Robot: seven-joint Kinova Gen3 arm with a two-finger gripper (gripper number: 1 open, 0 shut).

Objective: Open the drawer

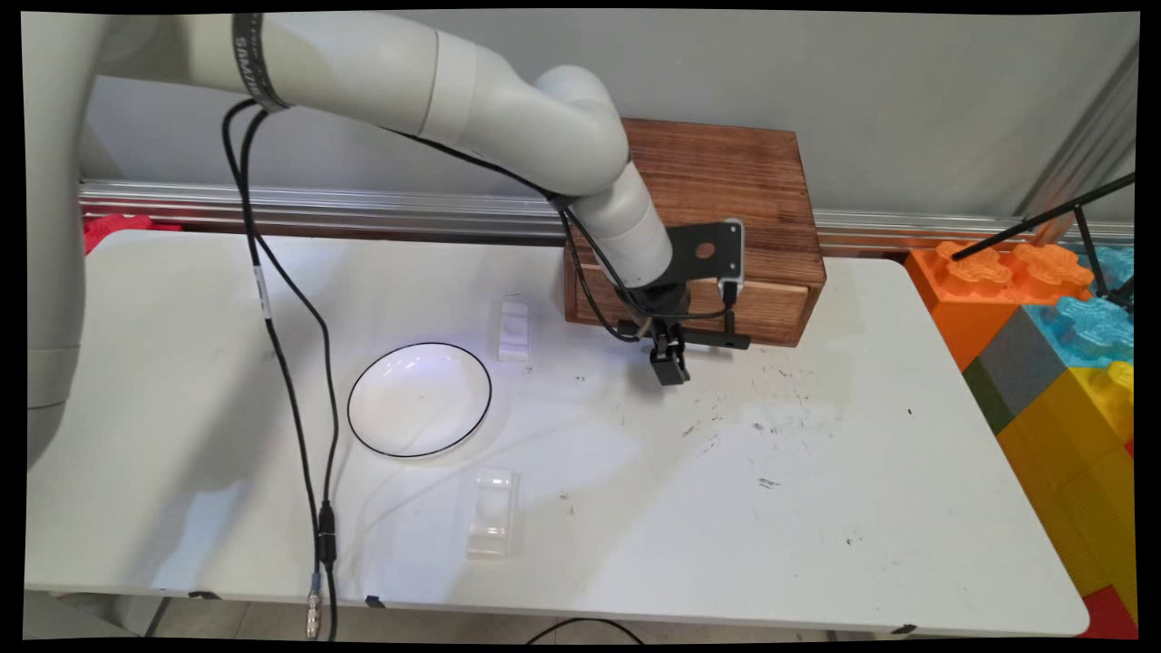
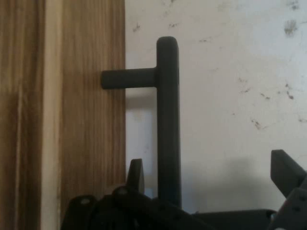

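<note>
A brown wooden box point(image 1: 726, 181) stands at the table's back, with a lighter drawer front point(image 1: 771, 308) facing the near side. A black bar handle point(image 1: 735, 342) sticks out from that front. My gripper point(image 1: 669, 370) hangs tilted at the handle, its tips just above the table. In the hand view the handle point(image 2: 168, 120) runs up between the two fingers, close to the left fingertip point(image 2: 135, 173) and far from the right one point(image 2: 287, 168). The gripper point(image 2: 211, 170) is open and grips nothing. The wooden front point(image 2: 72, 115) fills the left of that view.
A white plate point(image 1: 419, 399) with a black rim lies left of the gripper. A small white block point(image 1: 513, 331) sits behind it and a clear plastic piece point(image 1: 491, 512) in front. Big coloured toy bricks point(image 1: 1043, 363) stand off the table's right end. Black cables point(image 1: 290, 363) hang over the left.
</note>
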